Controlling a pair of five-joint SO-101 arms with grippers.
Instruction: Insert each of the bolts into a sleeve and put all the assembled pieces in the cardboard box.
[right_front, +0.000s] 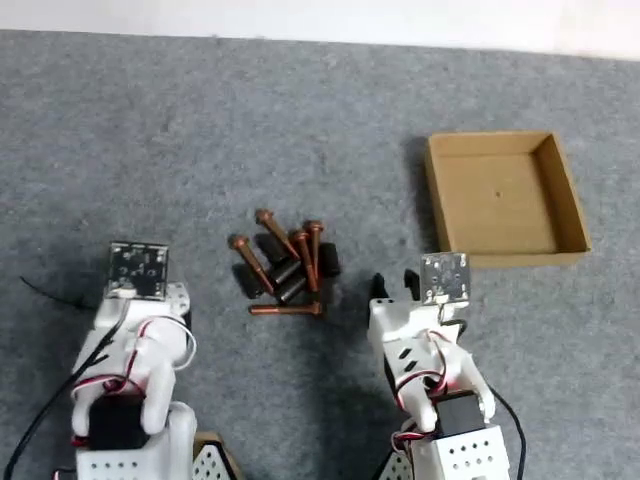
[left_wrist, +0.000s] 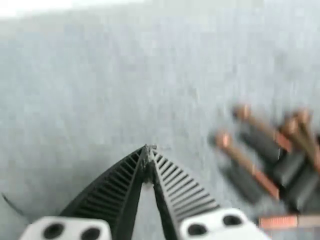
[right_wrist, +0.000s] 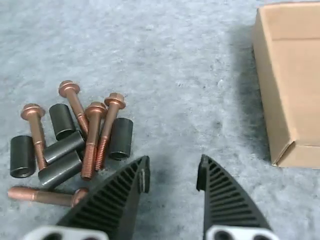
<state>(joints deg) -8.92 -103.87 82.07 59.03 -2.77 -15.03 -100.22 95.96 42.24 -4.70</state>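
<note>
Progress is nil as far as we can see: five copper bolts (right_wrist: 91, 145) and five dark sleeves (right_wrist: 121, 138) lie jumbled in one heap at the middle of the grey worktop (right_front: 150, 130). No bolt is seated in a sleeve, and the cardboard box (right_front: 495, 205), at about two o'clock from the heap, holds no assembled piece. We judge that every insertion and every trip to the box is yet to be done. The right jaws sit at roughly three o'clock from the heap, low over the worktop and partly open, gripping nothing. The nearest sleeve and the bolt lying crosswise are just beside one jaw, but we see no contact. The left jaws, at about nine o'clock from the heap and well apart from it, are pressed together tip to tip with nothing between them.
</note>
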